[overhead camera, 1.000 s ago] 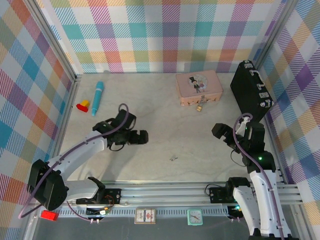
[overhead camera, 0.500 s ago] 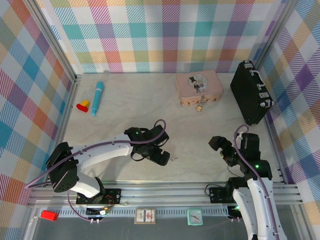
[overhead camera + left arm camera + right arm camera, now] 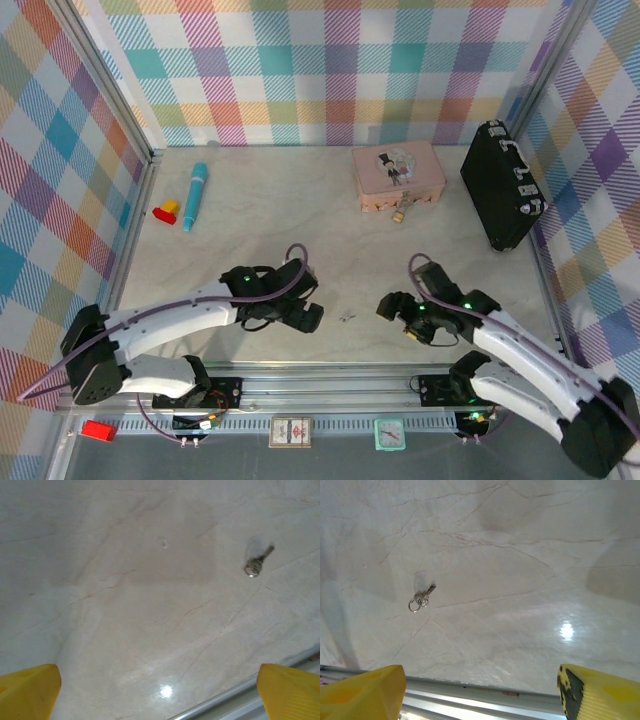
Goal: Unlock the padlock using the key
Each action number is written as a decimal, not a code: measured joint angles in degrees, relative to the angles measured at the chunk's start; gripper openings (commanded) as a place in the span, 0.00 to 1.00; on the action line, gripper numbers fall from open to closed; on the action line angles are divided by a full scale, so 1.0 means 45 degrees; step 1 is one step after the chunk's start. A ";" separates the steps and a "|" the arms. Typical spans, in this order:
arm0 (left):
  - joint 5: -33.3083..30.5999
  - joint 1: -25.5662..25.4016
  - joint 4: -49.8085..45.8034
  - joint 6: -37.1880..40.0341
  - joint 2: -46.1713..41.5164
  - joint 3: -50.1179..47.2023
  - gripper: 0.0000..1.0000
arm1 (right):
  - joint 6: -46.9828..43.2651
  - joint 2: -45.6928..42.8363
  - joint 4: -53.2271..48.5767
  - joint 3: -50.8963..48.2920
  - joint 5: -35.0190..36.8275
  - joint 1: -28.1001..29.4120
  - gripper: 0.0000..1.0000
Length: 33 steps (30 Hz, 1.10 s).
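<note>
the key [image 3: 346, 317] is lying flat on the marble table [image 3: 300, 230] near the front edge, right between the two arms; the left gripper [image 3: 307, 318] sits just beside it on one side and the right gripper [image 3: 390, 307] is near it on the other; both have their yellow fingers spread wide with nothing between them; the padlock [image 3: 398, 215] is well apart from all this, further back, just in front of the pink tin [image 3: 398, 175], maybe touching it, can't tell; so the step in hand looks like the key pickup, and the task is basically at the start; the right wrist view shows a small ring on one end of the key, so whichever arm goes in should probably pinch that head end and leave the blade sticking out for the lock; neither wrist view has the key centred between the fingers, so a sideways shift likely comes first; it's thin on a slick top, so straddle it across the narrow way and close slowly right at the surface; too high and they shut on air, too fast and it skates off; one arm only, they're close enough to bump
</note>
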 measured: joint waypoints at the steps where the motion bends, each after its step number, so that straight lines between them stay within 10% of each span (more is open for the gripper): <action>1: -0.0253 0.0000 0.0000 -0.0058 -0.0364 -0.0223 1.00 | 0.0325 0.0583 0.0345 0.0219 0.0228 0.0437 0.77; 19: -0.3769 0.0000 0.1015 -0.0665 -0.4070 -0.3376 1.00 | 0.6237 0.7592 0.2890 0.3648 0.1438 0.3876 0.50; 33: -0.3881 0.0000 0.1749 -0.0665 -0.5319 -0.4265 1.00 | 0.9394 0.8272 0.3283 0.3793 0.2725 0.4580 0.40</action>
